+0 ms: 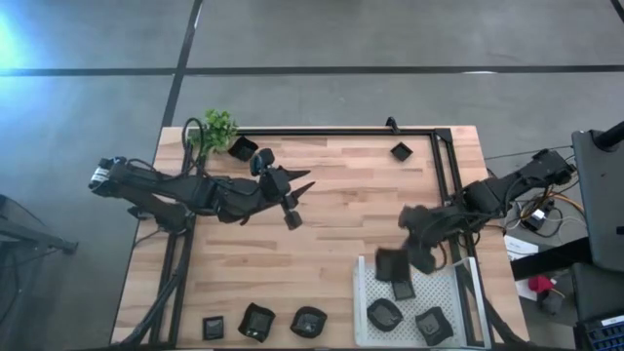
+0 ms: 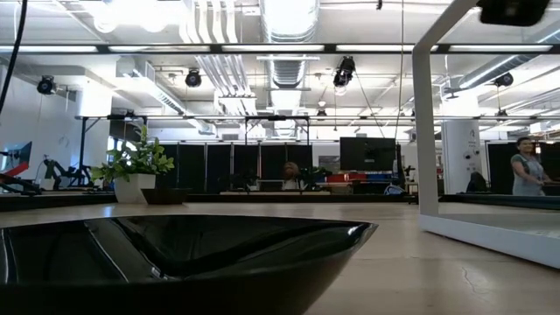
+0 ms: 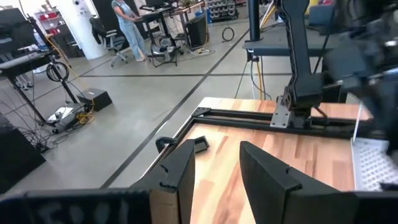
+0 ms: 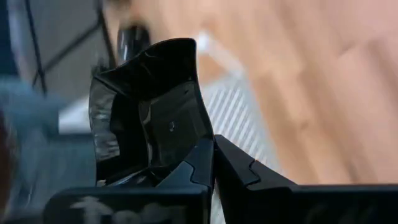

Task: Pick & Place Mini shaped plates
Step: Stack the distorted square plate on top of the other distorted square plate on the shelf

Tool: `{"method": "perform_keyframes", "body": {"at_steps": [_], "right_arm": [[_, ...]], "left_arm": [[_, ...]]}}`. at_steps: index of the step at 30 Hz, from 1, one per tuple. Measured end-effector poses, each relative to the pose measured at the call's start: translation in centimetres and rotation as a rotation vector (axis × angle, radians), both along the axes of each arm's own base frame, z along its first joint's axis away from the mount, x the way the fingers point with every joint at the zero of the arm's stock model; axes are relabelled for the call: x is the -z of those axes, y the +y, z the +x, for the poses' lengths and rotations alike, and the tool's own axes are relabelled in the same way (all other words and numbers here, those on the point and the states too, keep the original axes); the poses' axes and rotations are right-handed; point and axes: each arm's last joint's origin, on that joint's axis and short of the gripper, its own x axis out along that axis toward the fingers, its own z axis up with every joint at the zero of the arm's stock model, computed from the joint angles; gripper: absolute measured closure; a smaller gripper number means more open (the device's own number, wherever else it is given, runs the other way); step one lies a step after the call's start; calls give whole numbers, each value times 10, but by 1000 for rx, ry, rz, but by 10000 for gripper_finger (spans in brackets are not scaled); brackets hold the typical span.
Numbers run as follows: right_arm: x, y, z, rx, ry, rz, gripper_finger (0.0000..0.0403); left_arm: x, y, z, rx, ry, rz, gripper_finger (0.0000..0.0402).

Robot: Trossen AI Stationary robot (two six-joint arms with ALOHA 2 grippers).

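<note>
Right pincer (image 4: 212,163), fingers pressed together on the rim of a black mini plate (image 4: 152,106), held it above the far edge of the white perforated tray (image 1: 463,302) at the desk's (image 1: 331,234) near right. Left pincer (image 1: 297,200) hovered with fingers spread, empty, over the desk's far-left centre. Three plates (image 1: 395,288) lay in the tray; others (image 1: 256,322) lined the near edge.

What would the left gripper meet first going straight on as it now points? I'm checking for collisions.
Probably bare tabletop, then the black frame rail; the small black plate lies just aside. Depth is unclear.
</note>
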Motion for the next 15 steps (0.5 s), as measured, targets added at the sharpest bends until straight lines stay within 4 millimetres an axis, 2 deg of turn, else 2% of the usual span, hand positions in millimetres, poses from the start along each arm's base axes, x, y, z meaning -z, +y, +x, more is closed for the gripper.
{"method": "perform_keyframes", "body": {"at_steps": [6,15], "right_arm": [[26,22,-15,-186,163,106,394],[51,46,-40,-426,213,24,394]], "left_arm": [[0,0,0,3,12,18,280],[0,0,0,3,14,24,280]]}}
